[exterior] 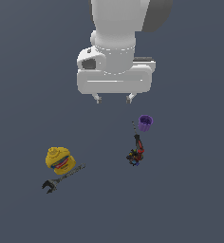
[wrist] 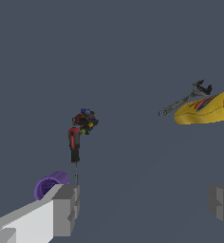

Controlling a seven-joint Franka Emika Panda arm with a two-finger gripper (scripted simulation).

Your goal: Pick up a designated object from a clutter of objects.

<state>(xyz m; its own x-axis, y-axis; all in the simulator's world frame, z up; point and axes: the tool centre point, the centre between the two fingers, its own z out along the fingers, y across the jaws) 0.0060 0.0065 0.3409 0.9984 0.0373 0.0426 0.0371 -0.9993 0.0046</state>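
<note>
The designated object is a small screwdriver with a red and black handle and a thin rod end; it lies on the grey floor just below the purple cup in the exterior view. It also shows in the wrist view, its rod pointing toward the cup. My gripper is open and empty, above the floor, up and to the exterior view's left of the object. Its fingers frame the wrist view's lower edge. The yellow mustard bottle and grey-black wrench lie far off to the exterior view's left.
The floor is a plain dark grey surface. In the wrist view the yellow mustard bottle and the wrench lie together, apart from the designated object.
</note>
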